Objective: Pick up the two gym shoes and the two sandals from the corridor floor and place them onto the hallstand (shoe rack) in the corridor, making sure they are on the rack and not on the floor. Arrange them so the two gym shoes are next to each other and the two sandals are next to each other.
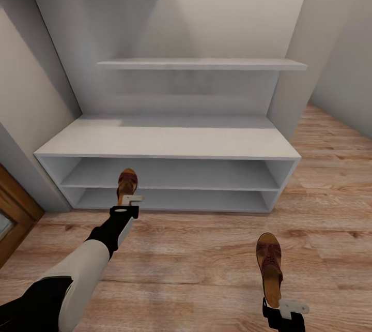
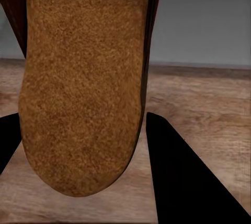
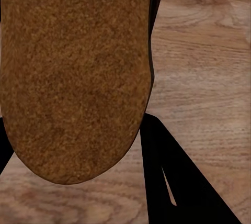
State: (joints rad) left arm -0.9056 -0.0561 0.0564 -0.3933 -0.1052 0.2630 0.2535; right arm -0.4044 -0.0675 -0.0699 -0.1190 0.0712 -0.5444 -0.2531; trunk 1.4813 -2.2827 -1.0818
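Observation:
Each of my grippers holds one dark brown sandal by its heel. The left gripper (image 1: 129, 201) is shut on a sandal (image 1: 126, 184) whose toe points at the open shelves of the white-grey hallstand (image 1: 170, 140). In the left wrist view its tan footbed (image 2: 83, 77) sits between black fingers (image 2: 178, 177), with the lower shelf behind. The right gripper (image 1: 283, 307) is shut on the other sandal (image 1: 269, 267), held above the wood-plank floor (image 1: 196, 259) nearer to me. The right wrist view shows that footbed (image 3: 73, 72) over the planks. The gym shoes are out of view.
A floating shelf (image 1: 201, 64) hangs above the hallstand's bench top. A brown wooden door frame (image 1: 15, 218) stands at the left. Grey walls close in on both sides, and open floor runs to the right of the unit.

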